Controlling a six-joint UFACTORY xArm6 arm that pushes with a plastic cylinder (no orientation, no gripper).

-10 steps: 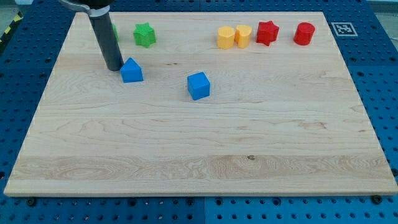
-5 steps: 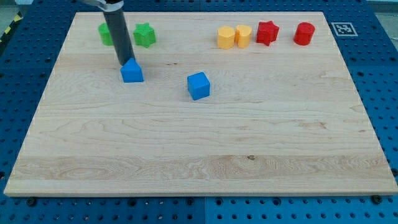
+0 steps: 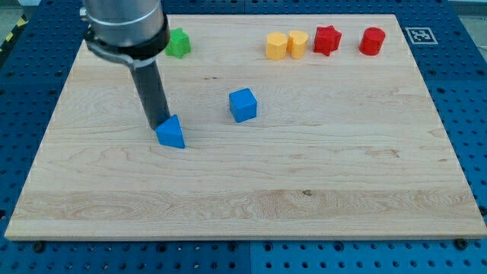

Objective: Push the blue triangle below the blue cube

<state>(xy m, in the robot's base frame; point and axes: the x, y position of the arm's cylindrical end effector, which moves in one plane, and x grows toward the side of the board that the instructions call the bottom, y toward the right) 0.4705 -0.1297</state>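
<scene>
While the blue triangle (image 3: pixel 172 132) sits on the table (image 3: pixel 243 205) left of centre, my tip (image 3: pixel 160 126) presses against its upper-left edge, touching it from the side toward the view's top. There is no claw on this arm, only the dark rod, so nothing opens or closes; contact is by the rod's lower end alone. The blue cube (image 3: pixel 243 105) stands to the view's right of the triangle and somewhat nearer the view's top, well apart from it.

What the next move turns on is this: the spot below the cube lies to the right and a little toward the view's bottom of the triangle, and my tip is on the opposite, upper-left side of it. That lines tip, triangle and goal up roughly along one diagonal, so a push toward lower right looks suitable, in my judgement. The triangle's point faces up and its broad base faces the view's bottom.

The rod rises from the tip nearly upright, leaning slightly to the view's left, into the wide grey collar of the arm near the view's top left, which hides part of the green block (image 3: pixel 178 43) there.
</scene>
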